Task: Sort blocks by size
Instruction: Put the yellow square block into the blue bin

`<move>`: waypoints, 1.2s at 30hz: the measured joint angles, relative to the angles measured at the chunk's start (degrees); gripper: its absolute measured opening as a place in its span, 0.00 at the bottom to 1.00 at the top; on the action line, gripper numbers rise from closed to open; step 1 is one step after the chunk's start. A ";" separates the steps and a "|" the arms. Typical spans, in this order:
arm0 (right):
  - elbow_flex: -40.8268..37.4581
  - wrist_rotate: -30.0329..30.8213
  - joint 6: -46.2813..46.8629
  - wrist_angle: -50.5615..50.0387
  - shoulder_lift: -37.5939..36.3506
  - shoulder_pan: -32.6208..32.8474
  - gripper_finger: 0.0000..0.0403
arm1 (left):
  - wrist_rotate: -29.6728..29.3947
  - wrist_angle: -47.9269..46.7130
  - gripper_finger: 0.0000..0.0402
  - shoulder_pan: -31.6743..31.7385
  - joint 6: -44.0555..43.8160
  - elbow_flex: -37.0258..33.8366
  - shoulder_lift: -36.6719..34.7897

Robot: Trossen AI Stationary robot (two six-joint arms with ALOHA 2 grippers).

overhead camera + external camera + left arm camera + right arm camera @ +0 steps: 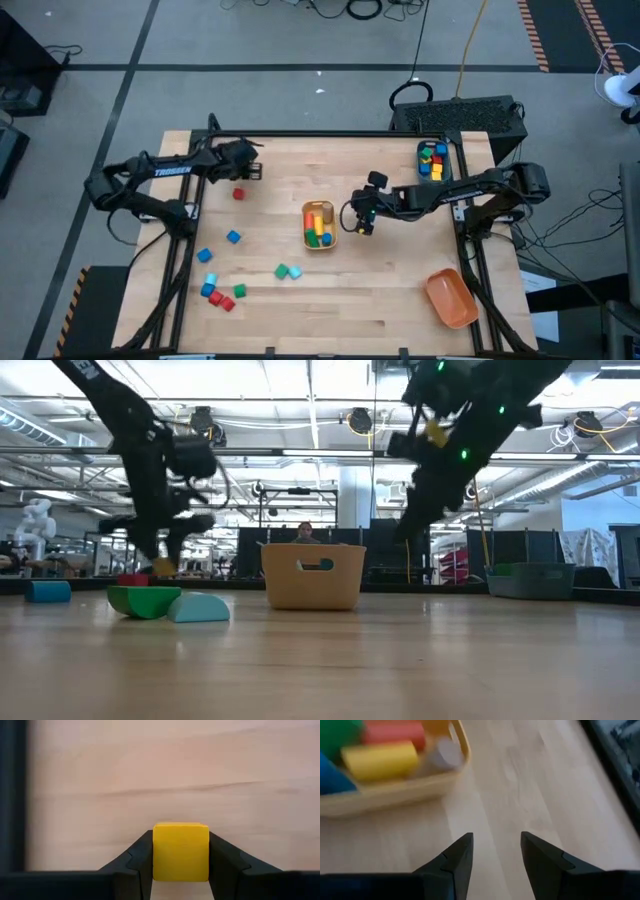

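The left gripper (180,865) is clenched on a yellow cube (180,852), its two dark fingers (135,862) pressed flat against opposite side faces, at the far left part of the table (400,300), well left of the yellow bin (319,243) that sits mid-table. A red block (239,194) lies on the wood near this gripper.

The cube looks like painted wood: light, rigid, not fragile, with smooth faces that may be a little slippery. Parallel flat sides make the present hold a sound one, since the pads meet the faces squarely near mid-height. A grip across corners would probably let it twist.

The right gripper (496,855) hangs just right of the yellow bin with its fingers apart and nothing between them. In that bin lie a yellow cylinder (380,759), a red block and green and blue ones. Loose blocks (218,292) are scattered left of the bin, nearer the front edge; whether each is a cube or a cylinder is hard to tell from above.
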 joint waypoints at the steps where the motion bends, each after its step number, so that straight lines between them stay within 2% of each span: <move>1: 0.07 0.22 -0.11 0.28 -0.85 0.50 0.37 | 0.03 1.73 0.34 -1.47 0.47 0.00 -0.55; 5: 0.09 2.62 0.03 -0.22 -4.88 3.29 0.37 | 1.19 11.29 0.34 -7.52 3.08 0.07 -2.45; 10: 0.09 9.41 0.29 0.95 -9.91 8.71 0.37 | 5.02 26.20 0.34 -14.02 6.77 0.10 -3.35; 16: 0.09 14.50 -1.30 3.82 -11.41 13.42 0.37 | 8.16 42.41 0.34 -20.33 10.41 0.11 -3.32; 24: 0.04 14.80 -3.59 9.95 -11.06 14.07 0.37 | 11.45 58.99 0.34 -26.29 12.45 0.11 -0.70; 31: 0.04 13.54 -13.47 16.80 -11.04 13.63 0.38 | 13.36 71.67 0.34 -30.45 11.72 0.11 5.51; 36: 0.04 13.97 -20.77 18.49 -10.76 12.79 0.48 | 14.92 78.31 0.34 -31.71 9.71 0.93 7.88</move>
